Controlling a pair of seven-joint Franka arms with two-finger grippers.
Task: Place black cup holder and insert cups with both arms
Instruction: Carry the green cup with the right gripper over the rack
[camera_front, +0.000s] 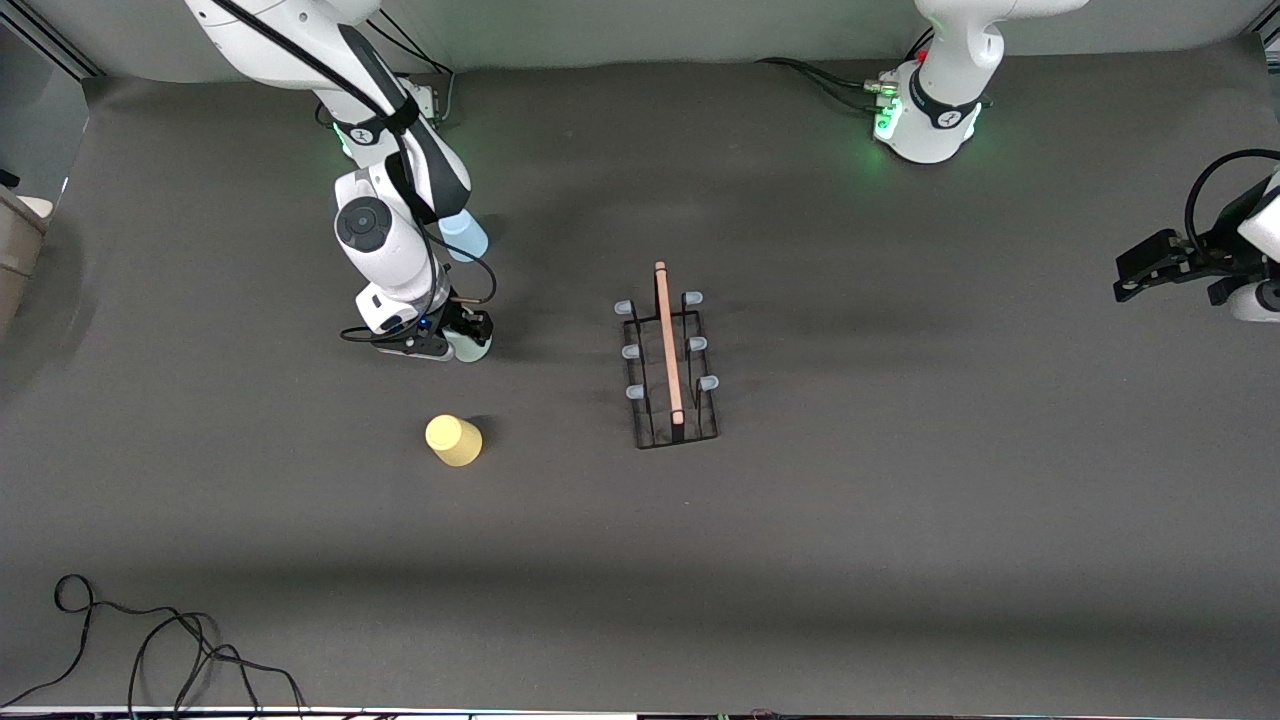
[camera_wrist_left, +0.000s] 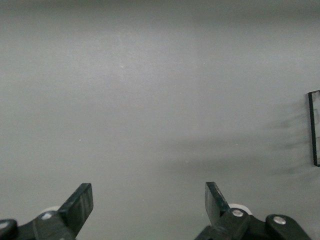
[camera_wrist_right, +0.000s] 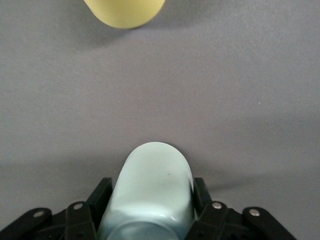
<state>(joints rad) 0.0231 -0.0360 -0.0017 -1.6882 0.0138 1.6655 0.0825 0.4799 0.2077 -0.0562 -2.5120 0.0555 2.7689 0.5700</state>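
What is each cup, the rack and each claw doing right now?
Grey-green cup: upside down, gripped by right claw.
Yellow cup: upside down on table.
Blue cup: on table, partly hidden.
Black cup holder: upright, no cups on it.
Right claw: shut on grey-green cup.
Left claw: open, waiting.

Cups (camera_front: 454, 440) toward right arm's end

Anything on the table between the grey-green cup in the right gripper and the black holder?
Nothing visible. The right gripper is shut on the grey-green cup; bare table runs from it to the black cup holder. The yellow cup sits nearer the camera, the blue cup farther, both off that line.
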